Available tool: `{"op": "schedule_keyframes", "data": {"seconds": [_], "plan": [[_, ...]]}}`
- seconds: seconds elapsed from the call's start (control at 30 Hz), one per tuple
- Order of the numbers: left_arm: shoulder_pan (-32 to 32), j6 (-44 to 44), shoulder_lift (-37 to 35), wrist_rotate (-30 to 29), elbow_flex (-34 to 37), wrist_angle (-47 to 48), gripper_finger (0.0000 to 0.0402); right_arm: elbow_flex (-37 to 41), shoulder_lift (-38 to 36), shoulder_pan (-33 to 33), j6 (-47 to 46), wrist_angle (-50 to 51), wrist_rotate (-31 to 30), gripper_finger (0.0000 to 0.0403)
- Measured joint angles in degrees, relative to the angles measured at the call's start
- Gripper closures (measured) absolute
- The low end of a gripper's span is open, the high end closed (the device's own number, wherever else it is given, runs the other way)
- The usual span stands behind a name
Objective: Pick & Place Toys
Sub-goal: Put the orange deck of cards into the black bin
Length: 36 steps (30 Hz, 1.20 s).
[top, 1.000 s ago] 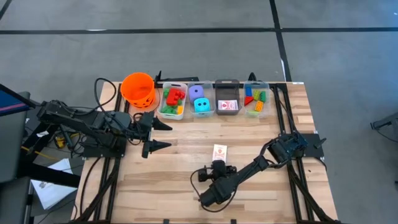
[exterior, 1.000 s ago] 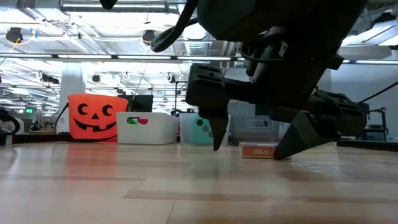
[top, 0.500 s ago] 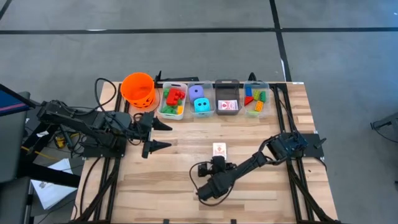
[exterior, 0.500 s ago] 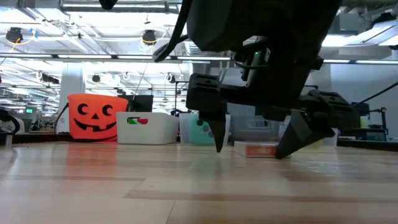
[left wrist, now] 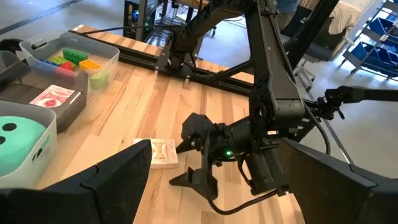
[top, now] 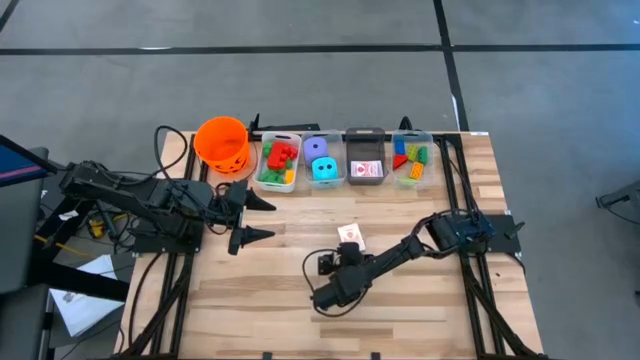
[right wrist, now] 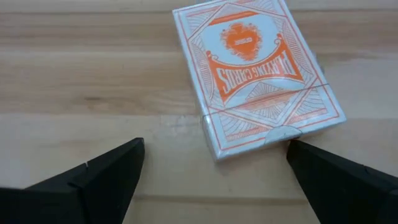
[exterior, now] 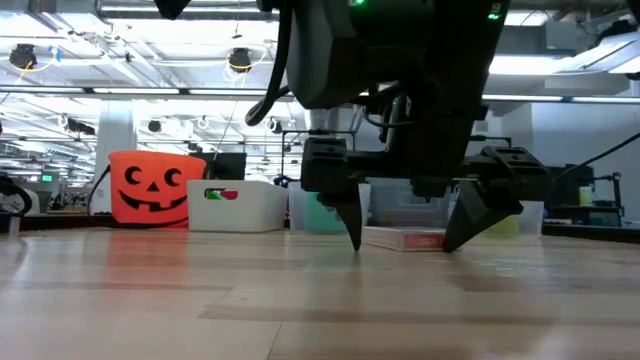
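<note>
The card pack (right wrist: 258, 74) lies flat on the tabletop (top: 300, 320), face up, out in the open middle just ahead of my right gripper (top: 343, 256). My jaws stand wide apart and hold nothing; in my wrist view each fingertip (right wrist: 106, 171) sits low and to one side, with the right one already against the pack's near end.

I judge the pack light and stiff, a thin cardboard box with a smooth printed skin that may slip. Lying flat, it gives me little height to bite on, so I would straddle its two long edges and close low, near the wood, about the middle of its length. It sits a little skewed to my jaws, so one finger has met it first and the pack could swivel or skate further away. Turning my wrist to square up seems wise. Squeezing too hard could dent the box.

Room is generous. Bare wood surrounds the pack on every side, and nothing stands close enough to foul a finger. The row of bins (top: 365, 170) runs along the far edge, well apart, one of them already holding a card pack. The bucket (top: 221, 142) stands at the row's left end. My left gripper (top: 247, 219) waits open and empty by the left side of the tabletop, near the bucket, out of the way.
</note>
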<state>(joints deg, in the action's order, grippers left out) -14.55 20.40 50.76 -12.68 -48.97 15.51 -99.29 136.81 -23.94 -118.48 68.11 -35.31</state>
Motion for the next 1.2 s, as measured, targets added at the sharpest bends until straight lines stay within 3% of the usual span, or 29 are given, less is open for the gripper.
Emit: {"op": "schedule_keyframes", "data": {"seconds": [0.23, 0.63, 0.77, 0.93, 1.2], "plan": [[0.0, 0.0, 0.0, 0.0, 0.0, 0.0, 0.0059, 0.0, -0.1, 1.3, -1.2, -0.2, 1.1, 0.0034], [0.0, 0.0, 0.0, 0.0, 0.0, 0.0, 0.0059, 0.0, -0.1, 2.0, -1.8, 0.1, 2.2, 0.0200], [0.0, 0.0, 0.0, 0.0, 0.0, 0.0, 0.0059, -0.8, 0.1, 0.9, -2.3, 0.3, 1.7, 0.0233], [0.0, 0.0, 0.0, 0.0, 0.0, 0.0, 0.0059, -1.6, 0.3, -1.8, -6.2, 0.7, 0.8, 0.0219], [0.0, 0.0, 0.0, -0.1, 0.0, 3.1, 0.0059, -1.9, 0.2, -4.6, -6.0, -0.5, 0.1, 0.0111]]}}
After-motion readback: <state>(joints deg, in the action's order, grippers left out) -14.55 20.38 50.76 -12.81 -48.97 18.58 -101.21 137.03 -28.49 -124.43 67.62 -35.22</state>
